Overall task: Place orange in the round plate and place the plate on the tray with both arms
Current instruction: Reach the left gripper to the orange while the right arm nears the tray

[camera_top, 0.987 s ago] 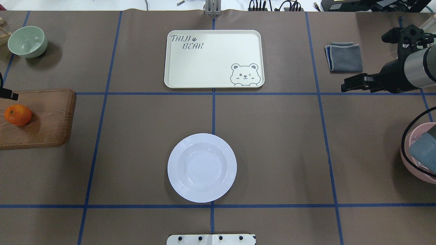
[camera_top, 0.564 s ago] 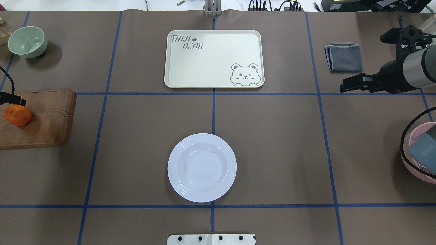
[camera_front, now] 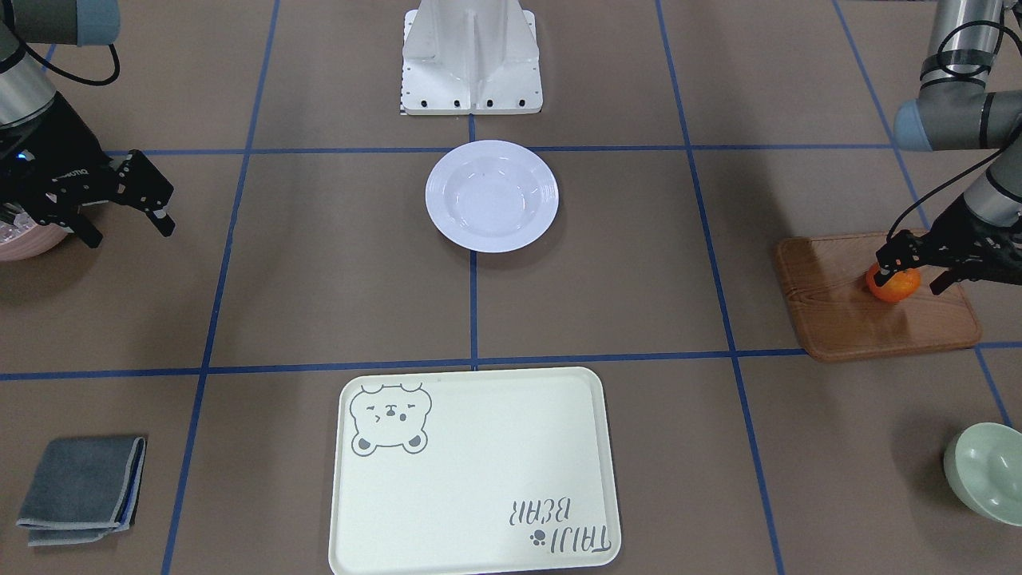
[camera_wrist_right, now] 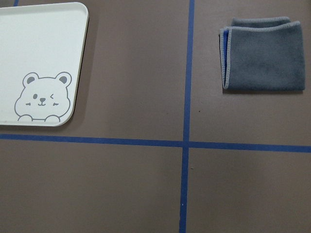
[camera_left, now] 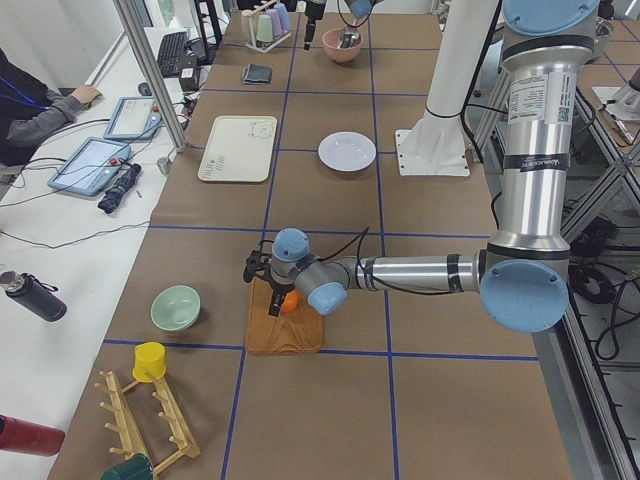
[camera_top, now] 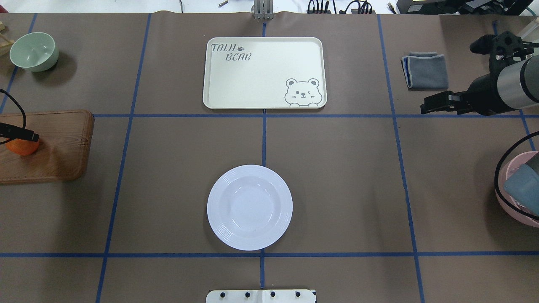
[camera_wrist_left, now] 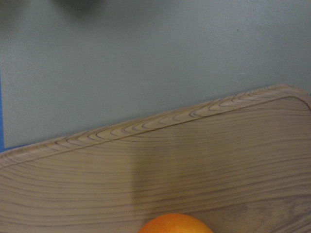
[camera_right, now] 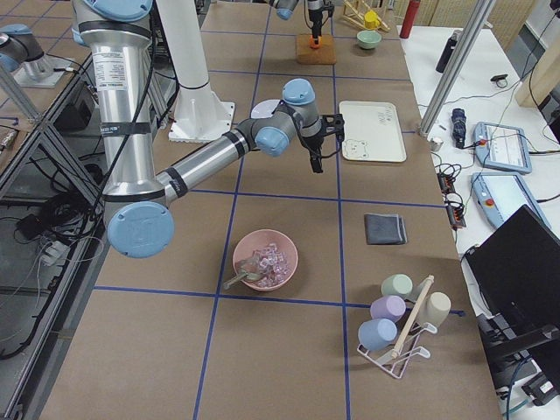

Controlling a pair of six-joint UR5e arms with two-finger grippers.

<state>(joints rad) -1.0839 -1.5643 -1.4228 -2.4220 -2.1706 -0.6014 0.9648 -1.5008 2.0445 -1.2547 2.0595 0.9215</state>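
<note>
The orange (camera_front: pixel 898 291) rests on a brown wooden board (camera_front: pixel 878 323) at the table's left end. My left gripper (camera_front: pixel 909 282) is open, low over the board, with one finger on each side of the orange. In the overhead view one black finger (camera_top: pixel 24 135) overlaps the orange (camera_top: pixel 19 148). The left wrist view shows only the orange's top (camera_wrist_left: pixel 175 224). The white round plate (camera_top: pixel 249 207) lies empty near the robot base. Beyond it sits the empty cream bear tray (camera_top: pixel 263 71). My right gripper (camera_front: pixel 128 231) hovers open at the right side, holding nothing.
A pale green bowl (camera_top: pixel 33 51) stands at the far left corner. A folded grey cloth (camera_top: pixel 425 69) lies far right, near my right gripper. A pink bowl (camera_top: pixel 520 189) sits at the right edge. The white robot base (camera_front: pixel 471 64) is in front of the plate.
My left gripper has come further in from the left edge and down over the orange, now partly covering it. The right arm has hardly moved.
</note>
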